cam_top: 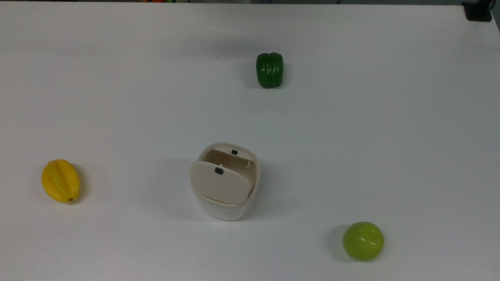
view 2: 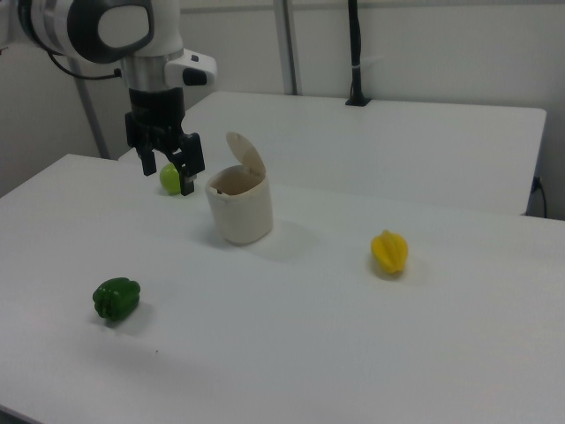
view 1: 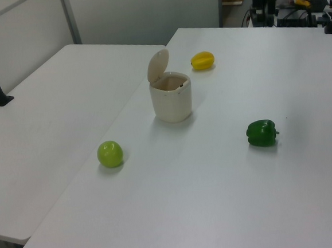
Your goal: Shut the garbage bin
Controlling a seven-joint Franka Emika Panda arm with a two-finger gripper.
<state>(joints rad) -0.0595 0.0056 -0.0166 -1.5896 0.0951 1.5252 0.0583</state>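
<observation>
The garbage bin (cam_top: 223, 209) is a cream-white tub near the table's middle, also seen in the left view (view 1: 171, 100) and the right view (view 2: 240, 212). Its beige lid (cam_top: 221, 184) is hinged up and stands nearly upright (view 1: 157, 65) (view 2: 246, 155), leaving the mouth uncovered. A small black square marks the lid. My gripper (view 2: 167, 177) hangs above the table just to the right view's left of the bin, well above its rim. Its fingers are open and hold nothing.
A dark green pepper (cam_top: 269, 69) (view 2: 116, 299), a yellow star fruit (cam_top: 60, 180) (view 2: 389, 252) and a light green apple (cam_top: 363, 240) (view 1: 110, 154) lie spread around the bin. A second table adjoins. A black post (view 2: 356, 53) stands on it.
</observation>
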